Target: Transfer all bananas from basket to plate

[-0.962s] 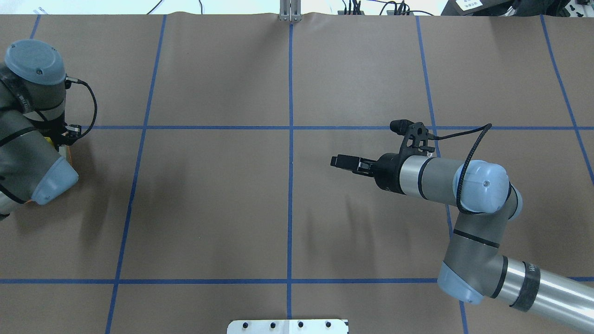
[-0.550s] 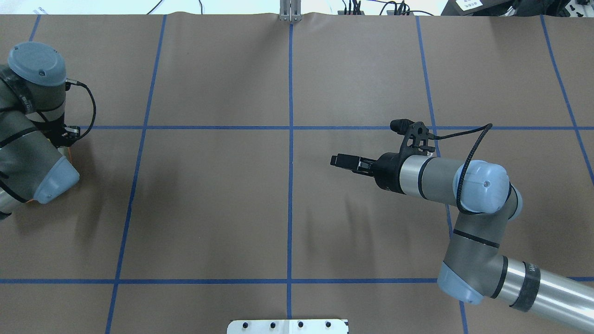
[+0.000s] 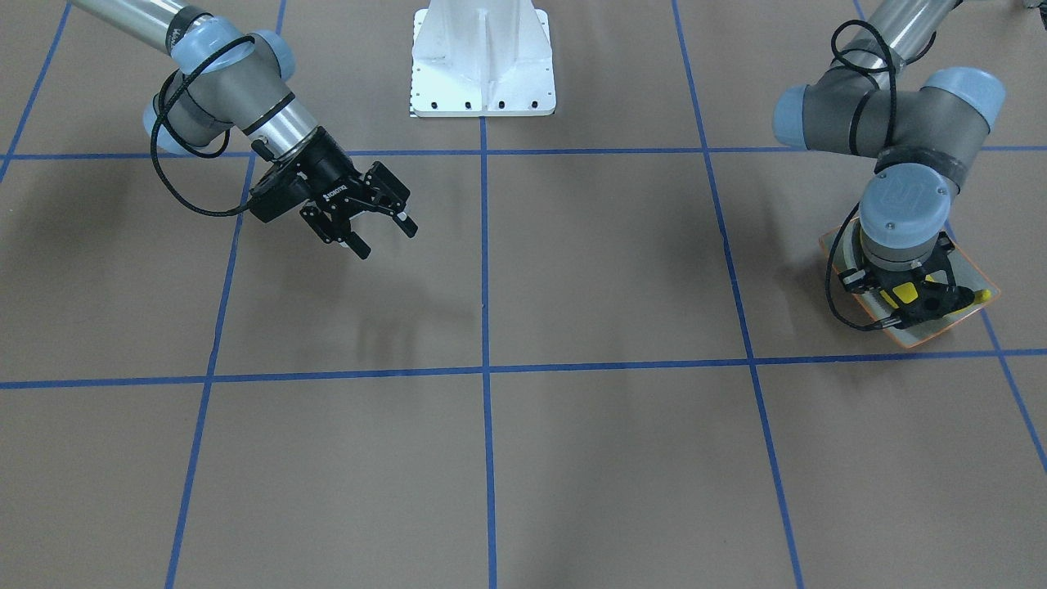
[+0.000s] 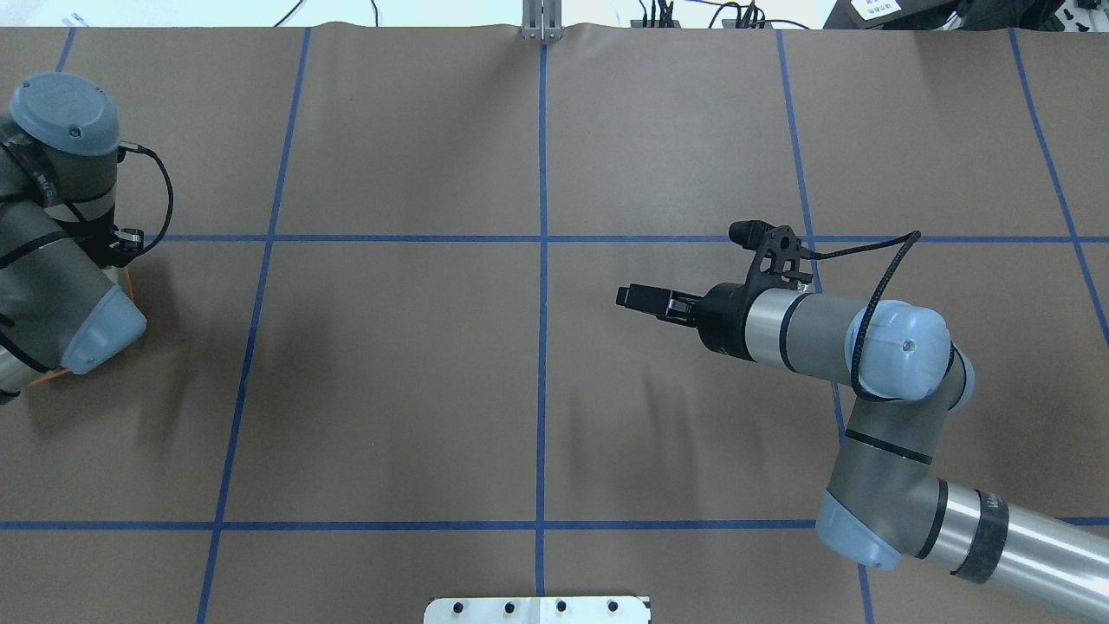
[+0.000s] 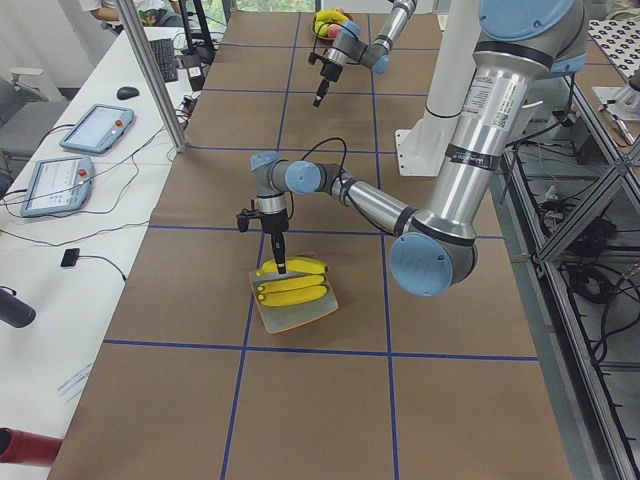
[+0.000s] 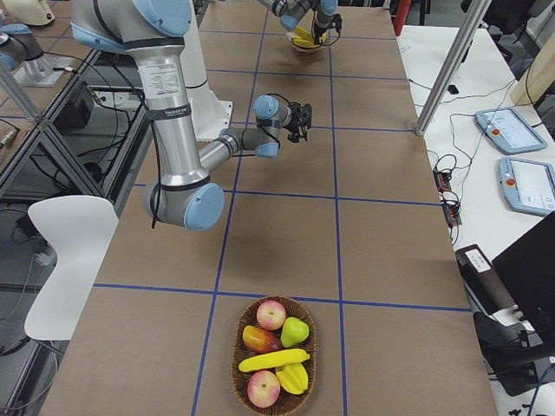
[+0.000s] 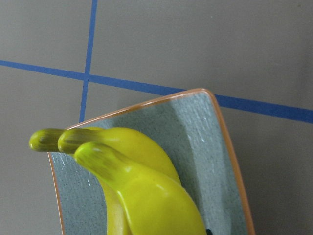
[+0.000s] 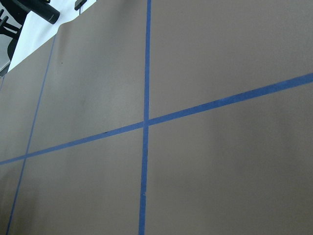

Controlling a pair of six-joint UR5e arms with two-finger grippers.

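Observation:
Three yellow bananas (image 5: 295,290) lie side by side on the grey-green plate (image 5: 300,318) with its orange rim, at the table's left end. The left wrist view shows their stems and the top banana (image 7: 156,196) close up on the plate (image 7: 205,147). My left gripper (image 3: 914,298) points down at a slant over the plate (image 3: 932,331) and looks shut on the top banana (image 3: 904,292). One more banana (image 6: 273,359) lies in the wicker basket (image 6: 238,364) at the table's right end. My right gripper (image 3: 383,237) is open and empty above the bare table.
The basket also holds apples (image 6: 270,314) and other fruit. The white robot base (image 3: 483,61) stands at the table's near middle edge. Blue tape lines (image 4: 543,260) divide the brown table cover. Tablets and cables lie on a side table (image 6: 512,139).
My left wrist has shifted slightly over the plate. The right arm has barely moved.

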